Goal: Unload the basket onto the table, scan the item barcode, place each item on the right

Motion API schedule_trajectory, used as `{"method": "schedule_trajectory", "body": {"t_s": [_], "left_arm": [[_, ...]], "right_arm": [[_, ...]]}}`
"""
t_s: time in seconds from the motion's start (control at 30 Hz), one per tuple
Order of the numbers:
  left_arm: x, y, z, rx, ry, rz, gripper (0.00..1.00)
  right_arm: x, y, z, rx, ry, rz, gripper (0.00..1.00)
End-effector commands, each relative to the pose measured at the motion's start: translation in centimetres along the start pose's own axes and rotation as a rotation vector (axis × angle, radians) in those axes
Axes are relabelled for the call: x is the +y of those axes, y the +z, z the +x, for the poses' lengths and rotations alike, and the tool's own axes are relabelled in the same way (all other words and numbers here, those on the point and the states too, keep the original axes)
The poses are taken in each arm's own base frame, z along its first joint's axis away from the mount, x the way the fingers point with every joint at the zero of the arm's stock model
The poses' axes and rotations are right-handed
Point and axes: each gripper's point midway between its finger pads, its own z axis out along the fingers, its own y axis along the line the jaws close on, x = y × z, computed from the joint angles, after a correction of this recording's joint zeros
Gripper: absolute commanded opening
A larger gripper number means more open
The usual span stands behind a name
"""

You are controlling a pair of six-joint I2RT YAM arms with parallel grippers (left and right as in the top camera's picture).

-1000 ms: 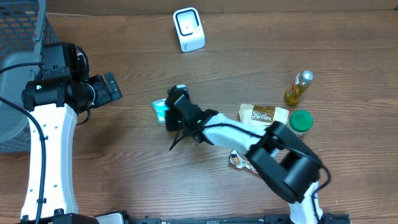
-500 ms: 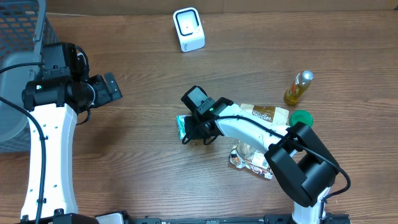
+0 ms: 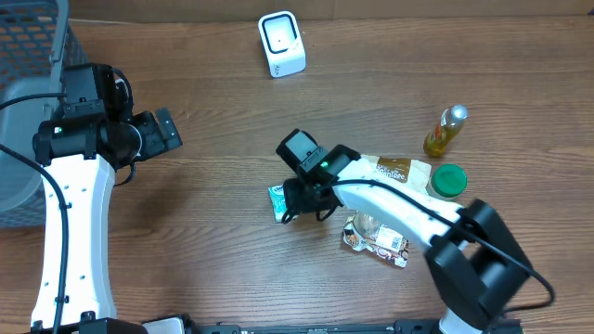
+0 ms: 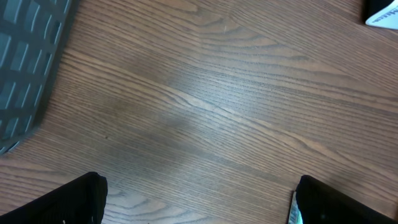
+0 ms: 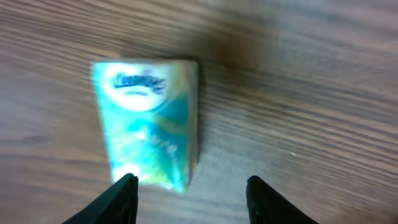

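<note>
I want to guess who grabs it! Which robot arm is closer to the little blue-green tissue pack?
Right. The right gripper hovers right at the tissue pack, fingers apart, mid-table. The left gripper sits far off by the basket, well apart from it.

soft, even light with faint shadows; overhead view sharp, right wrist view motion-blurred, the teal packet (image 5: 149,118) smeared.

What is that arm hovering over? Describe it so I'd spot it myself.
Look midway across the brown wooden table, at the right arm's black gripper. A small flat teal-and-white packet lies there, left of the beige snack bag and the only teal thing.
</note>
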Motion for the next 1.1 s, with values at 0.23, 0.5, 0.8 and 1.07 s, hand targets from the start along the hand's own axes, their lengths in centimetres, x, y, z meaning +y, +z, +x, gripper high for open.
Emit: {"method": "schedule_trajectory", "body": {"t_s": [0.23,0.5,0.8,1.07], "left_arm": [[-0.2,-0.6,-0.5,-0.02,-0.009,0.014,1.0],[-0.2,-0.6,-0.5,-0.02,-0.009,0.014,1.0],[-0.2,-0.6,-0.5,-0.02,-0.009,0.014,1.0],[-0.2,-0.6,-0.5,-0.02,-0.009,0.014,0.99]], "right_arm": [[6.4,-6.7,-2.3,-0.184,-0.168,-0.076,0.55],[7.8,-4.3,-1.1,-0.188,-0.203,-0.049,0.53],[7.5,-3.6,-2.3,-0.254,-0.21,-0.024,0.57],[9.2,-3.6,-2.2,-0.243,-0.225,-0.115,0.71]]}}
